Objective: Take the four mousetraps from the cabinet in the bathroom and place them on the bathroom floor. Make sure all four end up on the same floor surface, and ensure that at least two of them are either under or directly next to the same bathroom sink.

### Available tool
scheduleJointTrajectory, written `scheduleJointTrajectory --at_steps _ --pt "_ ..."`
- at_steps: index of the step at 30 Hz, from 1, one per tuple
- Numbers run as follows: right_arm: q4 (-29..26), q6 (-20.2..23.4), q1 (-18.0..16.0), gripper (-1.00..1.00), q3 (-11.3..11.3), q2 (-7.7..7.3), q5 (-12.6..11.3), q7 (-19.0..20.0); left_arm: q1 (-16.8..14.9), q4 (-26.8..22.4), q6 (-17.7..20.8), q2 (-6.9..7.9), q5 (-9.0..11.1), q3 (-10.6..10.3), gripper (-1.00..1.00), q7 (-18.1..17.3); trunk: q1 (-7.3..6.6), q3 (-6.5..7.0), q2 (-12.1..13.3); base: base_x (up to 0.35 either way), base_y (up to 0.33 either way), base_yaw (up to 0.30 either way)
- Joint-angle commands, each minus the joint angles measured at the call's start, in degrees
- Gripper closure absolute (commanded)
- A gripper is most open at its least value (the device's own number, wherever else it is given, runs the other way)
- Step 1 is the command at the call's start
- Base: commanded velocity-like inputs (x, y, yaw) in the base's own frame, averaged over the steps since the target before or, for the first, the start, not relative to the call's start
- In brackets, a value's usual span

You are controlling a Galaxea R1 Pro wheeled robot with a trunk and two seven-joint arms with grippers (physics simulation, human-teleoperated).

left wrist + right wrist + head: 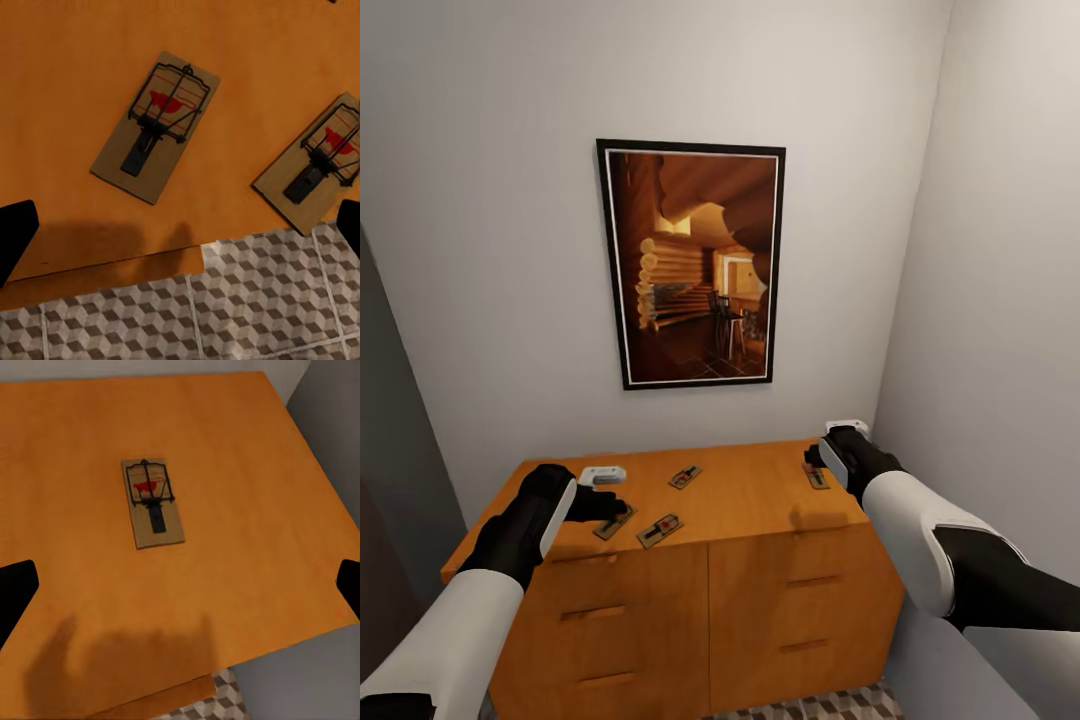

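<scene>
Four mousetraps lie flat on the cabinet (760,490) top: one (614,522) under the left gripper (605,503), one (660,530) just beside it, one (685,477) further back, one (816,476) below the right gripper (822,452). Both grippers hang wide open and empty. The boards are thin, so fingers closing slightly high would likely slide off, or nudge a front trap over the edge onto the floor (225,307).

A room in a home, a narrow nook with plain pale walls: a framed picture of a log-cabin interior (692,264) hangs beyond the end effectors over an orange-brown wooden cabinet (760,600) with drawer fronts, and cube-patterned floor tiles (225,307) lie below them.
</scene>
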Motion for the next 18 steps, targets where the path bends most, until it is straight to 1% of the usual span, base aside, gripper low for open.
scheduleJointTrajectory --at_steps 1,18 --pt "-0.09 0.22 -0.04 -1.00 -0.49 0.06 0.56 0.01 -0.05 -0.14 0.22 0.06 0.00 -0.08 -1.00 -0.16 0.03 -0.10 -0.07 0.059 0.000 0.000" --pt "0.00 0.16 -0.04 -1.00 -0.46 0.00 0.54 0.01 -0.06 -0.29 0.22 0.08 0.00 -0.08 -1.00 -0.12 0.03 -0.10 -0.07 0.010 0.000 0.000"
